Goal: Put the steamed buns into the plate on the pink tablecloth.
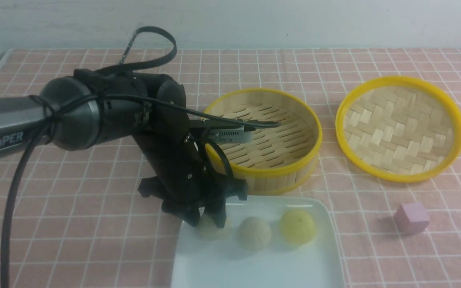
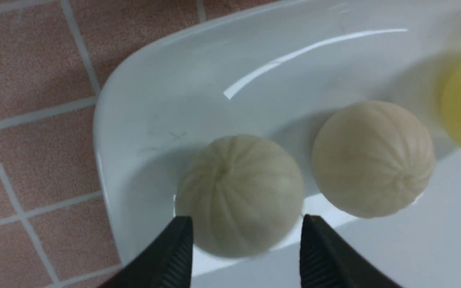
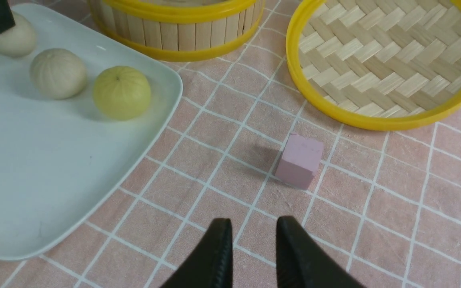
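Left gripper [image 2: 247, 230]: we find it down over the far-left corner of the plate [image 1: 262, 268]. Its jaws are parted about as wide as the left bun [image 2: 238, 192], with one black finger on either side. That bun rests on the plate floor, not lifted. We cannot tell whether the pads touch its sides.

Right gripper [image 3: 254, 224]: we see it in its own wrist view only. It hangs over bare cloth [image 1: 74, 224], on the robot's side of the cube [image 1: 411, 217]. Its jaws are a narrow slit apart, cloth shows through the gap, and nothing is held.

Buns: we count three, all on the plate, in a row along its far edge.
- The left bun is pale beige and pleated, and lies by the far-left corner.
- The middle bun [image 1: 254, 233] is also pale beige. It lies just beside the left one, with a thin gap between them.
- The yellow bun [image 1: 297, 226] is at the right end, just beside the middle one and not touching it.

The plate is white and glossy and lies flat on the cloth. Its near side is cut off by the lower edge of the front view.

The basket [image 1: 270, 176] stands just beyond the plate's far edge. The lid [image 1: 400, 128] lies to the basket's right, woven side up, apart from it. The cube sits on the cloth to the right of the plate and nearer to us than the lid.
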### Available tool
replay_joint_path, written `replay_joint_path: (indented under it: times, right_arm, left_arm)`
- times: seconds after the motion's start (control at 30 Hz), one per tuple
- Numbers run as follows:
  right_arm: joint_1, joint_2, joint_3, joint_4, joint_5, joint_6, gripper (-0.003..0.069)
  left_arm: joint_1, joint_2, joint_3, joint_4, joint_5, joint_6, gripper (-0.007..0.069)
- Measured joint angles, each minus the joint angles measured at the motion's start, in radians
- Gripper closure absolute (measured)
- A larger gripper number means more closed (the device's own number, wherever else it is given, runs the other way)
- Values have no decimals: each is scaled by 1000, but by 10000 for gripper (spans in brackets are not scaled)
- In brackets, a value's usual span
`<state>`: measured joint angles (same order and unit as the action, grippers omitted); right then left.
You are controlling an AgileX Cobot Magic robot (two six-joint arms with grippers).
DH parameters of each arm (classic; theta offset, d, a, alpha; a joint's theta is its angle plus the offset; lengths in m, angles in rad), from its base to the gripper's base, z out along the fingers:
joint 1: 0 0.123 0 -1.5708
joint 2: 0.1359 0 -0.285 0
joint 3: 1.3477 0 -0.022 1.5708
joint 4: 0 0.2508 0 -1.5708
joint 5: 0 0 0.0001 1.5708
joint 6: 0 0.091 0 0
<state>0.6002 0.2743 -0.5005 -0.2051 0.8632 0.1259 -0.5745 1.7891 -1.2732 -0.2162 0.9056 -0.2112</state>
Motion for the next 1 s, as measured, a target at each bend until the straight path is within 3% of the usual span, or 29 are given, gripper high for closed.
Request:
replay_joint_path:
  times: [0.17,0.33,0.4,0.67,1.0]
  right_arm:
    - [0,0,-120,79,124,0,541]
    - [0,-3,-135,211,181,0,660]
    - [0,-3,-93,239,122,0,667]
    - [0,-2,152,263,-376,0,670]
    - [0,-2,191,224,-468,0,657]
  left_arm:
    - [0,-10,-57,17,41,0,203]
    - [0,-10,-72,18,47,0,198]
    - [0,-10,-72,19,48,0,198]
    - [0,-10,-72,25,54,0,198]
    - [0,-10,-72,25,57,0,198]
